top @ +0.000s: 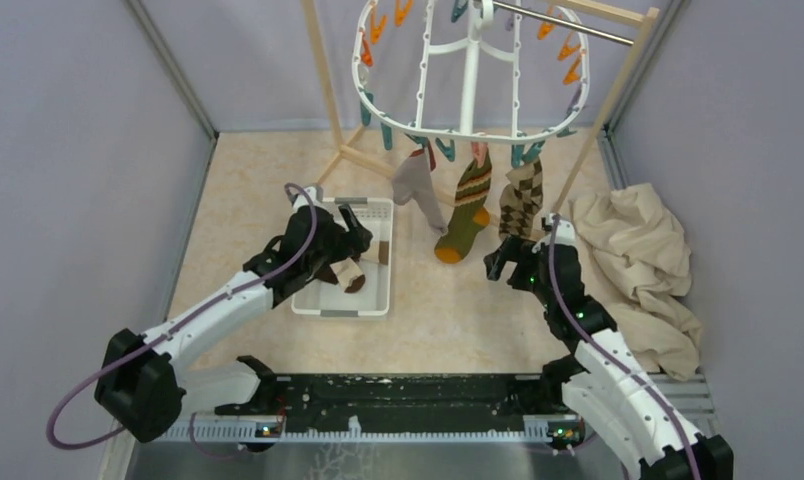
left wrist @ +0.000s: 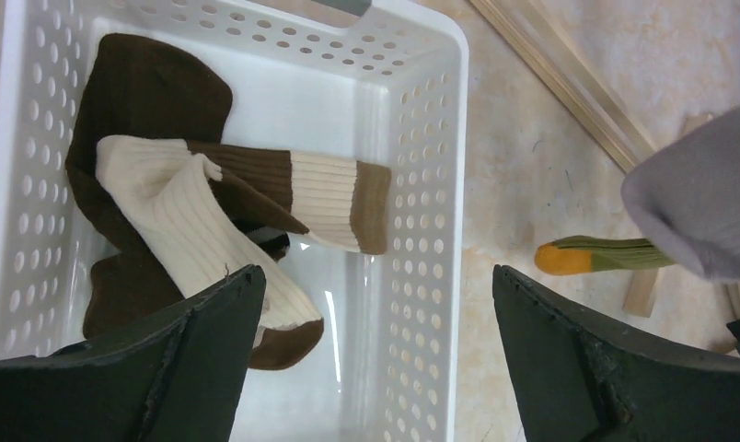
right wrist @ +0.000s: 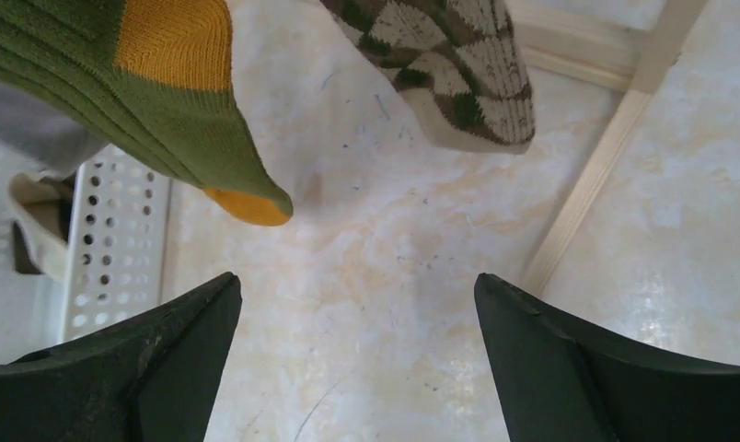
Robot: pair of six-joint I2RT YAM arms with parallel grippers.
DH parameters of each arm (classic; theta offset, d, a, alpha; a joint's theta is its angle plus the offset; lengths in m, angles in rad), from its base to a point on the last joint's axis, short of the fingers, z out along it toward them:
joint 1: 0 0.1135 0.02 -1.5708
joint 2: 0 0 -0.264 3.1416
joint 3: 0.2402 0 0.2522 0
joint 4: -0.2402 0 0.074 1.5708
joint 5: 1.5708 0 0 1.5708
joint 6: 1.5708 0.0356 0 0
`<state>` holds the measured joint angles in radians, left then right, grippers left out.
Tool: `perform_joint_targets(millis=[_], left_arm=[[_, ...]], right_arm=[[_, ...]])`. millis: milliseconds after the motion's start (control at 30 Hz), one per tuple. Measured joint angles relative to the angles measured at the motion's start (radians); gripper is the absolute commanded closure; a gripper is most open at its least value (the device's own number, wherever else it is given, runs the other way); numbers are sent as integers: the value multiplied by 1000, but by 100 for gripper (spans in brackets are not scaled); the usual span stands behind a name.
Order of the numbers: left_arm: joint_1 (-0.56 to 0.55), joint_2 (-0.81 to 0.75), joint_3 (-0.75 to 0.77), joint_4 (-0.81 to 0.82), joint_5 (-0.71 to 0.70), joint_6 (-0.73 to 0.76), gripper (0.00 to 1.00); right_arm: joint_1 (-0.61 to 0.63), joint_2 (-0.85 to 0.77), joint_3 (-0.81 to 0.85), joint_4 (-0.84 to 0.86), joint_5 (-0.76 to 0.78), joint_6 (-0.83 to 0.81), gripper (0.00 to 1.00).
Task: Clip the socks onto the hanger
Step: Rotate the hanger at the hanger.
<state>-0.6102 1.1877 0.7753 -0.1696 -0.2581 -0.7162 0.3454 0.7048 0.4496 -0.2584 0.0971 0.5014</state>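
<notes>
White plastic forms the hanger (top: 470, 70), which hangs from the wooden rack (top: 323, 80) well beyond both sets of jaws in the top view. 3 socks are pegged along its near rim: a pale grey sock (top: 415, 180), a green-orange sock (top: 468, 210) and an argyle sock (top: 521, 195). The left gripper (top: 353, 235) stands over a white basket (top: 378, 300), jaws spread and empty. The right gripper (top: 498, 262) is likewise released, just below the argyle toe and not touching it. A beige cloth (top: 638, 260) lies off to its outer side.

Left wrist view: the brown-cream socks (left wrist: 164, 212) lie tangled on the basket floor, directly beneath and ahead of the open jaws. A cream ribbed length runs under the left-hand finger, while a banded cuff (left wrist: 334, 203) lies flat ahead of the gap between the fingers.

Right wrist view: the jaws are wide apart over bare floor. The green-orange toe hangs ahead of the left-hand finger and the argyle toe ahead of the gap – nothing is held.

Assessment: the knit is judged light, soft and limp, so it will drape and bunch rather than hold shape. At least 2 pieces overlap, so a deep pinch in the heap risks lifting both. The banded cuff is the best hold – flat, exposed, and the end a peg needs.
</notes>
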Motion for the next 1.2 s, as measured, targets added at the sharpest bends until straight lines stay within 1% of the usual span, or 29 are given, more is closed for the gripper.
perform_joint_targets(millis=[100, 133, 233, 333, 400, 433, 500, 600, 700, 733, 867, 967, 1033, 1100, 1200], left_arm=[[0, -64, -59, 53, -1, 13, 1], [0, -79, -73, 66, -2, 19, 1], [2, -100, -86, 86, -2, 45, 1], [2, -106, -86, 83, -10, 70, 2], [2, -115, -86, 80, -11, 89, 13], [2, -119, -86, 84, -10, 95, 15], [4, -127, -86, 111, 17, 125, 13], [4, -123, -86, 161, 71, 138, 7], [4, -90, -86, 207, 124, 144, 2], [4, -75, -86, 216, 141, 147, 1], [4, -49, -86, 212, 178, 164, 1], [-1, -76, -86, 216, 185, 180, 2], [-16, -110, -87, 219, 179, 195, 5], [-51, -155, -90, 236, 170, 217, 11], [-137, -224, -80, 270, 165, 255, 11]], right_arm=[[-15, -58, -59, 61, -79, 33, 16], [-15, -59, -77, 79, -102, 43, 17], [-15, -50, -134, 129, -161, 83, 18], [-15, -50, -150, 141, -185, 111, 18], [-14, -57, -150, 163, -195, 113, 18], [-12, -64, -148, 165, -195, 109, 18], [-7, -77, -136, 153, -177, 99, 18], [-3, -90, -83, 119, -122, 68, 21], [-1, -89, -25, 123, -50, 36, 22], [-1, -83, -14, 127, -29, 31, 23], [-1, -55, -4, 147, 6, 23, 25], [-1, -36, -5, 146, 16, 24, 25], [-1, -47, -4, 147, 19, 25, 25], [-1, -72, -3, 138, 26, 23, 25], [-1, -119, 32, 83, 50, 3, 25]])
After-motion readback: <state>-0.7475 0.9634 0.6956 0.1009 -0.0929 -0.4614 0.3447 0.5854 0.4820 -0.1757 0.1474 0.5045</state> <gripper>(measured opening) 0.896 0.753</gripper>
